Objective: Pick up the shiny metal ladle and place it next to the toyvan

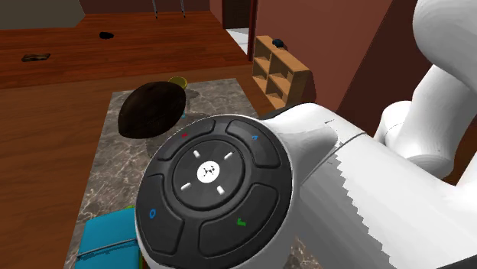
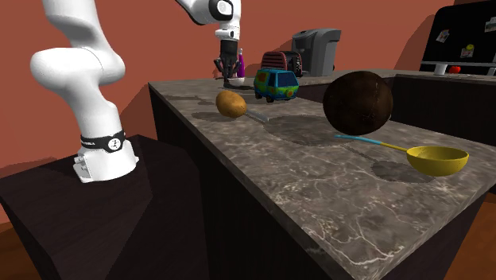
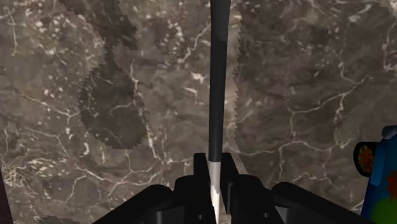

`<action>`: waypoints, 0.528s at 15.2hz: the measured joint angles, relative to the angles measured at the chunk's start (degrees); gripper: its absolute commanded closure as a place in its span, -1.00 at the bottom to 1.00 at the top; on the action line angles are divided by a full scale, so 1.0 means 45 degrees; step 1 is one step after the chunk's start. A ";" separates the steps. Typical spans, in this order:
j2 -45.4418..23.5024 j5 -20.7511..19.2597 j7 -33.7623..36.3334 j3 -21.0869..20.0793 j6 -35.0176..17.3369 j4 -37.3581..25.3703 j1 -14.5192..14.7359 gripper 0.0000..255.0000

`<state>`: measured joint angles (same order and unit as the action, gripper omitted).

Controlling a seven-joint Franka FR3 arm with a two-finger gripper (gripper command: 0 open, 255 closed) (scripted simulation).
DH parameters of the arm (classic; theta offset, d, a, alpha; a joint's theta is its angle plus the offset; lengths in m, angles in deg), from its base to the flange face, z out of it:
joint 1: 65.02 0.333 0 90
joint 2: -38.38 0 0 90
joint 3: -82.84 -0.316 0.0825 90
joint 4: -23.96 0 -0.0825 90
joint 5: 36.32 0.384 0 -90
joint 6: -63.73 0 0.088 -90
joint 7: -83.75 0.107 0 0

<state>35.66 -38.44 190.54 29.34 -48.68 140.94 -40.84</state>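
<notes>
Where the claw is working: black two-finger claw is hanging low over the far stretch of the dark veined marble counter, at the end of the white arm.
Claw state: fingers are standing nearly together, pinching the pale end of the thin dark-grey metal ladle; they are gripping nothing else.
Ladle versus claw: handle is running straight out from between the fingers, along their middle line, over the marble. Lifted or resting on the stone: cannot tell.
Toy van: blue and green toy van is sitting just beside the claw, apart from the handle.
Other items: brown potato is lying near the van. Dark brown ball and yellow ladle with blue handle are resting well apart from the claw.
</notes>
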 measured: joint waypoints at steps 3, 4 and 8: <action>-0.0259 -0.0233 0.0149 0.0016 -0.0465 0.0317 0.0034 1.00; -0.0410 -0.0365 0.0273 0.0011 -0.0646 0.0411 0.0081 1.00; -0.0891 -0.0817 0.0572 0.0081 -0.1272 0.0763 0.0180 1.00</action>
<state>31.65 -42.12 193.11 29.71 -54.40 144.37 -40.03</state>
